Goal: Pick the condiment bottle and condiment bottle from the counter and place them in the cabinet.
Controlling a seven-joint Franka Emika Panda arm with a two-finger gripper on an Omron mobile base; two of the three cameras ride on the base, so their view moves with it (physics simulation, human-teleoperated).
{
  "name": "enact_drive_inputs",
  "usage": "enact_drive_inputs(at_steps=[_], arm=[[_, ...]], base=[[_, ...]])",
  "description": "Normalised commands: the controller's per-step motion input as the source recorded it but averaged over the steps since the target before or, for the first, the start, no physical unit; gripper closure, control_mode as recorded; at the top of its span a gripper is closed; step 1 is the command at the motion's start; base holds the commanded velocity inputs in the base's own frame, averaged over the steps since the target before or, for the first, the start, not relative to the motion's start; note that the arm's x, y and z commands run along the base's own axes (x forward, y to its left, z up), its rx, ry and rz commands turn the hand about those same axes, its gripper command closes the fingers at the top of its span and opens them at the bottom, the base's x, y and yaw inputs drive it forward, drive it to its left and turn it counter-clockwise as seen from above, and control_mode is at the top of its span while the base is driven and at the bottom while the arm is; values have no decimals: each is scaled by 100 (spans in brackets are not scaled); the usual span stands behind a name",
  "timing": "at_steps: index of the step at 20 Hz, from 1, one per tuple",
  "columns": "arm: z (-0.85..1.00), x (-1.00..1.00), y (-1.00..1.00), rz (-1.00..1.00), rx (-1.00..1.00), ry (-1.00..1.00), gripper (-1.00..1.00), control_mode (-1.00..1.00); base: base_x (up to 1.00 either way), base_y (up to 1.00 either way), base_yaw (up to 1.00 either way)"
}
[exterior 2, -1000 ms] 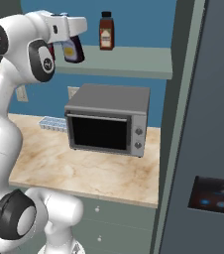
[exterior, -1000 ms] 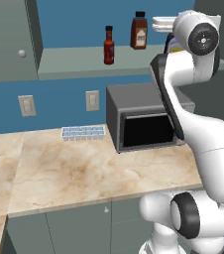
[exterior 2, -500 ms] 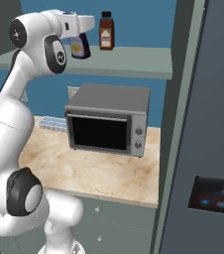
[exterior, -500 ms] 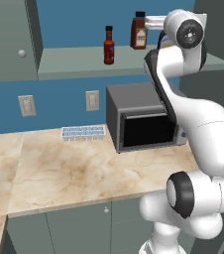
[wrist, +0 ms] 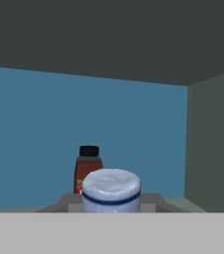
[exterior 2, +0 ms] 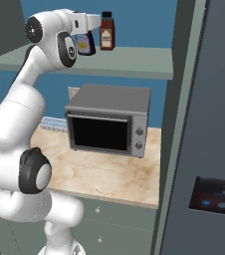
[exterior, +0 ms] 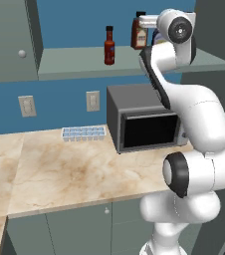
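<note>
Now the gripper [exterior 2: 87, 44], closed on the white-capped condiment bottle [wrist: 111, 191], has swung closer to the cabinet shelf [exterior: 129, 67], beside the brown bottle [exterior 2: 107, 32]; placing seems near.

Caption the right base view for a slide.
White Franka arm's gripper carries a blue-labelled bottle to the shelf beside a brown black-capped bottle.
</note>
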Motion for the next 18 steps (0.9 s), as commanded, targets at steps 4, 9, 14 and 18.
enact_drive_inputs(at_steps=[4,9,14,18], arm=[[-19,41,0,4,0,0,100,-100],[-23,36,0,4,0,0,100,-100],[-19,40,0,3,0,0,100,-100],[-17,48,0,2,0,0,100,-100]], base=[[0,0,0],[0,0,0],[0,0,0],[0,0,0]])
